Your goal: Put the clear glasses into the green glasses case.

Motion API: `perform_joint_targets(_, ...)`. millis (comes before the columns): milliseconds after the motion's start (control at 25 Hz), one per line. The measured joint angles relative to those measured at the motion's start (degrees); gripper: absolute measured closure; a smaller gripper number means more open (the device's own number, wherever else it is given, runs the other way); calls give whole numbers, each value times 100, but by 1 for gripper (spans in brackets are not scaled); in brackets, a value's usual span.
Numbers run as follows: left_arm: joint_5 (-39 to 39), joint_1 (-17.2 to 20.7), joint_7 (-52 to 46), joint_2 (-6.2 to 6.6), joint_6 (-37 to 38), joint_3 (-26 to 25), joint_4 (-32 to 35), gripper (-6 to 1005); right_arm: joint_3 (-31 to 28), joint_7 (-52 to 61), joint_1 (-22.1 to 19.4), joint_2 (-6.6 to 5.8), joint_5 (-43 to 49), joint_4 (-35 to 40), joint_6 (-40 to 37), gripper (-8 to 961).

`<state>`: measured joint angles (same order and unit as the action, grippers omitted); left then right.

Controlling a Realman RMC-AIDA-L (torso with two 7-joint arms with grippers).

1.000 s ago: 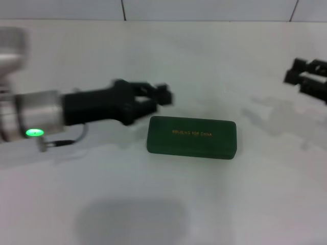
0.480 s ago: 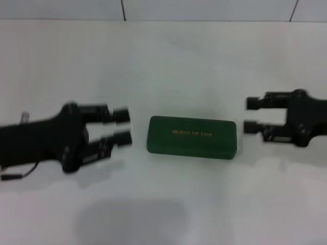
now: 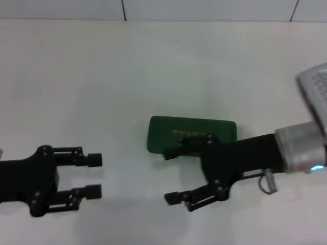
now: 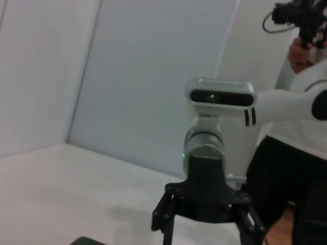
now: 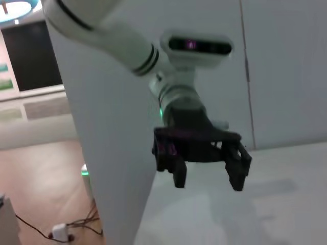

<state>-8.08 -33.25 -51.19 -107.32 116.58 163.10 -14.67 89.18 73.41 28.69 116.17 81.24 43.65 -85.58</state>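
Observation:
The green glasses case (image 3: 191, 131) lies shut on the white table (image 3: 153, 66), right of centre, with gold lettering on its lid. One corner of the case (image 4: 86, 241) shows in the left wrist view. The clear glasses are out of view. My right gripper (image 3: 167, 176) hangs open in front of the case, its upper finger over the case's near edge and nothing between its fingers. My left gripper (image 3: 94, 175) is open and empty at the near left, well clear of the case and facing the right gripper. The right wrist view shows the left gripper (image 5: 208, 182) head-on.
White wall panels (image 3: 204, 9) close off the table's far edge. A person (image 4: 299, 132) in white sleeves stands beyond the table holding a camera. A floor with cables (image 5: 66, 229) lies off the table's side.
The left gripper drew back from beside the case to the near left. The right gripper swept in from the far right to the case's near side. The case has not moved.

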Motion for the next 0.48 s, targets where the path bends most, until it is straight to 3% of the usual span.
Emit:
perform_joint_targets(120,176,-56,0,89,9,3,27,402,379,-9,9,1,-281,61,375,91)
perform_joint_targets(480,420,-342,6,185,14,3,27,402,809,-281,-128,2,-1053,104,746,89)
